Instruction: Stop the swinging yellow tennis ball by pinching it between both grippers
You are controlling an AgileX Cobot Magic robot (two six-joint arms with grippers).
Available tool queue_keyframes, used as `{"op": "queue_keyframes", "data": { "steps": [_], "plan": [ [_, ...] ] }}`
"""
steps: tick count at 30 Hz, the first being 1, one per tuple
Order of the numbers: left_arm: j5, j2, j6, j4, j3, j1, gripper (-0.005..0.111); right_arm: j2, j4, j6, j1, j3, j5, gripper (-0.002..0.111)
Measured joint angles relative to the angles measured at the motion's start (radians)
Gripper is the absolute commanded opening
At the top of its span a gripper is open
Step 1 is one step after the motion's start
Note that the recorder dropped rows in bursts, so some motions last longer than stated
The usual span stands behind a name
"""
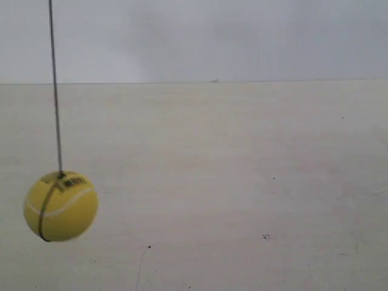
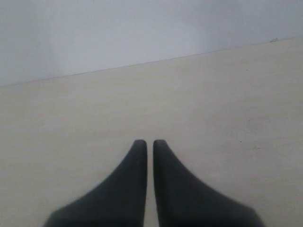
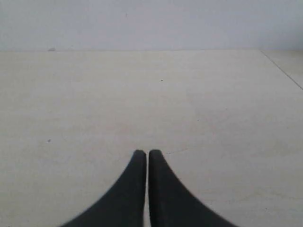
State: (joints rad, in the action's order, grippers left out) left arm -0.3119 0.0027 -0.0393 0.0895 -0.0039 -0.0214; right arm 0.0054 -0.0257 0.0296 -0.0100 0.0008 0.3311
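Observation:
The yellow tennis ball (image 1: 60,206) hangs on a thin dark string (image 1: 55,91) at the far left of the exterior view, above the pale table, with its white seam and black print facing the camera. Neither arm shows in that view. In the left wrist view my left gripper (image 2: 147,143) is shut, its two black tapered fingers almost touching, with nothing between them. My right gripper (image 3: 144,153) is likewise shut and empty in the right wrist view. The ball appears in neither wrist view.
A pale cream table (image 1: 242,182) fills the exterior view, ending at a grey-white wall (image 1: 212,36). A table edge (image 3: 284,71) runs diagonally in the right wrist view. A few small dark specks (image 1: 265,236) mark the surface.

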Motion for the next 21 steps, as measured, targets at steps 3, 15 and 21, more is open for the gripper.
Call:
{"op": "queue_keyframes", "data": {
  "steps": [3, 15, 21],
  "plan": [
    [0.000, 0.000, 0.000, 0.000, 0.000, 0.000, 0.005, 0.000, 0.000, -0.002, 0.000, 0.000, -0.006, 0.000],
    [0.024, 0.000, 0.000, 0.000, 0.000, 0.000, 0.005, 0.000, -0.002, -0.002, 0.000, 0.000, -0.230, 0.000],
    [0.213, 0.000, 0.025, 0.000, 0.000, 0.000, 0.005, 0.000, -0.002, 0.033, 0.000, 0.000, -0.331, 0.000]
  ]
}}
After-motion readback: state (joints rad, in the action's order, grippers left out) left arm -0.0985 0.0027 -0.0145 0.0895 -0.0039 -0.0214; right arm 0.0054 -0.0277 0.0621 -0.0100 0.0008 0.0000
